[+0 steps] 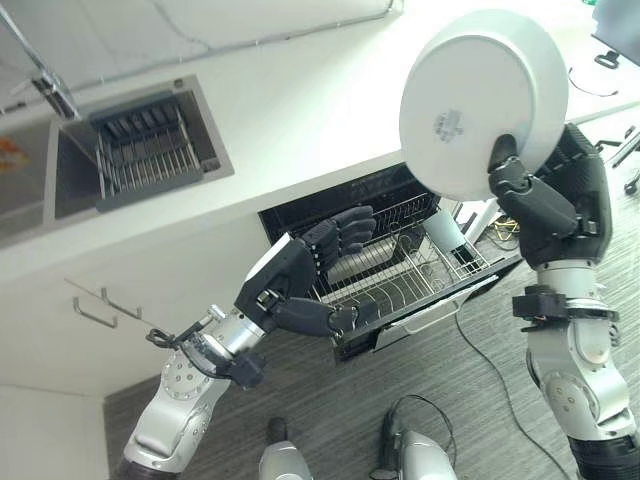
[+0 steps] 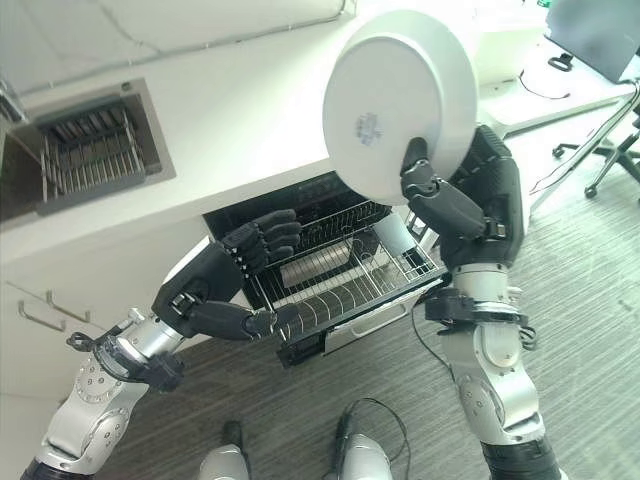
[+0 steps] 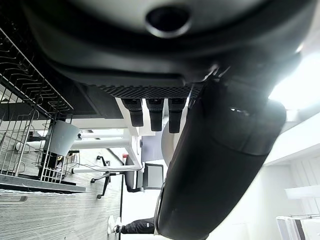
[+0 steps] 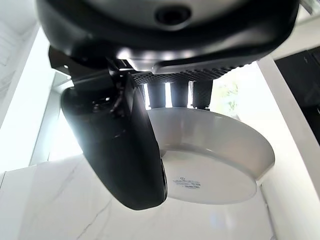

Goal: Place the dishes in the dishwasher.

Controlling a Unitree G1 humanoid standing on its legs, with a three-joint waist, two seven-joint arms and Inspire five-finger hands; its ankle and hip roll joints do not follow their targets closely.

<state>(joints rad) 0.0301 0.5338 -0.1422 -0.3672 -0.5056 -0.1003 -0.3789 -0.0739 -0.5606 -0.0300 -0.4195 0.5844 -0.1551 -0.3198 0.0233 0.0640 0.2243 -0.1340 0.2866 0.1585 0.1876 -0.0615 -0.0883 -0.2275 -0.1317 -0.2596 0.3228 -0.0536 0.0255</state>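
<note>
A white plate [image 1: 480, 100] is held up in the air above the counter's edge, its underside facing me, pinched at the rim by my right hand [image 1: 545, 210]; the right wrist view shows the plate [image 4: 210, 165] between thumb and fingers. Below it the dishwasher [image 1: 390, 200] stands open with its wire rack [image 1: 400, 270] pulled out. My left hand [image 1: 310, 270] hovers at the rack's left front corner, fingers extended, thumb out, holding nothing.
A white counter [image 1: 300, 110] runs above the dishwasher. A sink [image 1: 150, 150] with a dark dish rack sits at the far left. A grey cup [image 1: 443, 228] stands in the rack's right end. Office chair legs [image 1: 630, 150] show at the far right.
</note>
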